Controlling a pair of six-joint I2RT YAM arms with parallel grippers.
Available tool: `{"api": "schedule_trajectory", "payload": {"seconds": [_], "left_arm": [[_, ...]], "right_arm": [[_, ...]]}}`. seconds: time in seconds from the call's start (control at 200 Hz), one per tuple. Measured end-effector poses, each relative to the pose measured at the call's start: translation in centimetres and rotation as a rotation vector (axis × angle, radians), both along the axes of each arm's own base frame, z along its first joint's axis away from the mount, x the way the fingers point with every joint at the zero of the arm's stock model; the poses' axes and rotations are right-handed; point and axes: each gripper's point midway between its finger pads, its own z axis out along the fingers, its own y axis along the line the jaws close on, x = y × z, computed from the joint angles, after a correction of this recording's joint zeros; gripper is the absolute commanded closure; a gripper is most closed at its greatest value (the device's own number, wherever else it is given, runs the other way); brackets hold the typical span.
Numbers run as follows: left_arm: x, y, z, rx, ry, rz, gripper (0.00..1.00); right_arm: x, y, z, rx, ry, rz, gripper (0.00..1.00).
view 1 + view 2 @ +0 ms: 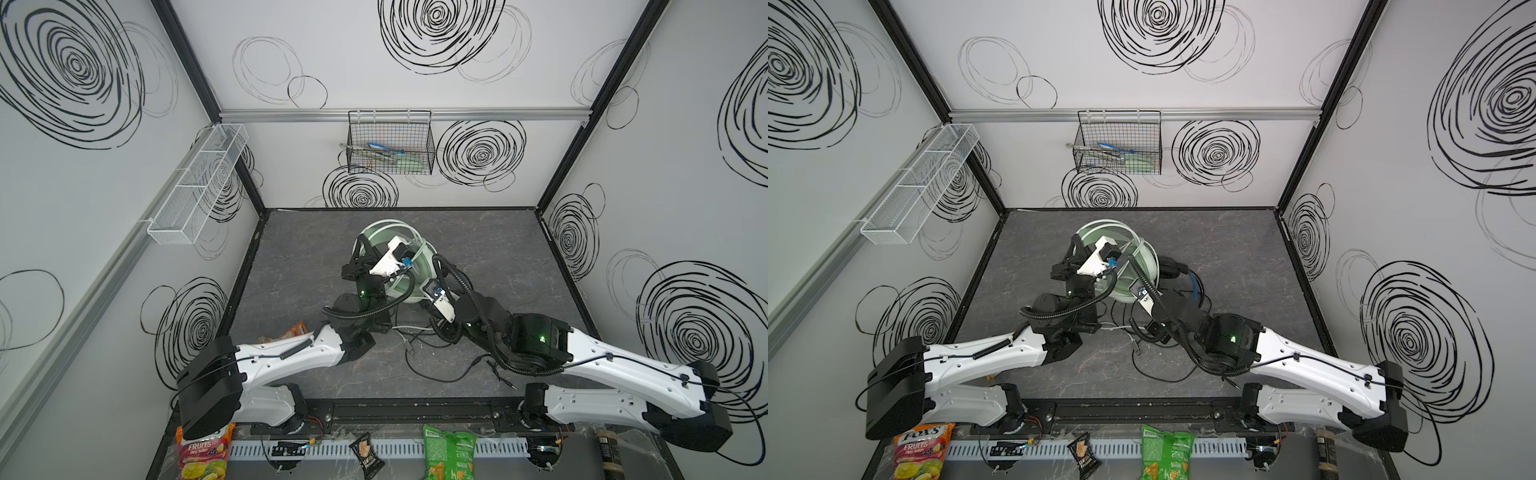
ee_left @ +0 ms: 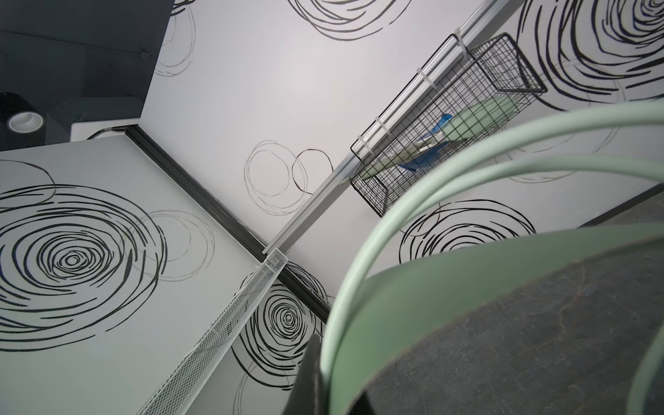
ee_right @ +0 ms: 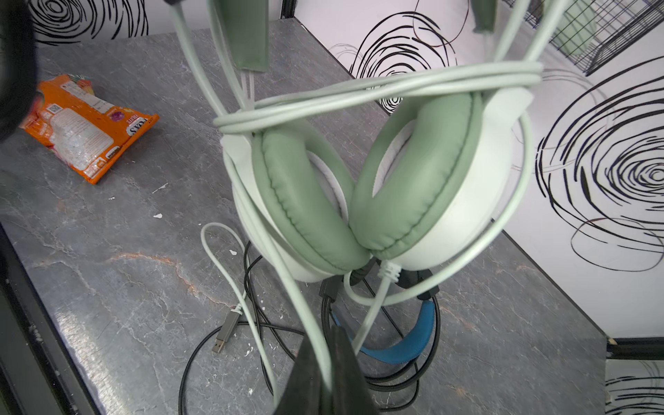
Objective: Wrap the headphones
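Left claw (image 1: 362,243) tight on mint headset (image 3: 305,201), right claw (image 3: 325,381) on its cable (image 3: 377,86), over table (image 1: 498,249) middle

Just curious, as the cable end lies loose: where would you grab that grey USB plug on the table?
Likely the USB plug by its rigid grey body, from above, jaws across its narrow sides: it lies flat on the table, wider than its thin pale cable.

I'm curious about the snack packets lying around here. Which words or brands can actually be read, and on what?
"FOX'S", "FRUITS": on the candy bag at the front edge.
Orange packet on the table: "FRUITS" and part of "FOX'S".
Green bag, small dark packet: print too blurred to read.
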Motion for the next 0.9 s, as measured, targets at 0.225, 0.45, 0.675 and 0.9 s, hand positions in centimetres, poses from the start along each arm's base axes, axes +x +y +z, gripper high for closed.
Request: {"api": "schedule_trajectory", "payload": {"seconds": [0.225, 0.45, 0.675, 0.9], "left_arm": [[0.5, -0.6, -0.4, 0.082, -0.012, 0.063, 1.0], [0.5, -0.5, -0.3, 0.128, -0.002, 0.091, 1.0], [0.5, -0.4, -0.3, 0.135, 0.004, 0.099, 1.0], [0.5, -0.3, -0.4, 0.159, 0.018, 0.113, 1.0]], "right_arm": [[-1.0, -0.7, 0.8, 0.088, 0.047, 0.004, 0.91], [-1.0, -1.3, 0.0, 0.076, 0.07, -0.025, 0.9], [0.0, -1.8, -1.0, 0.006, 0.046, -0.085, 0.9], [0.0, -2.3, -0.6, 0.005, 0.047, -0.102, 0.9]]}}
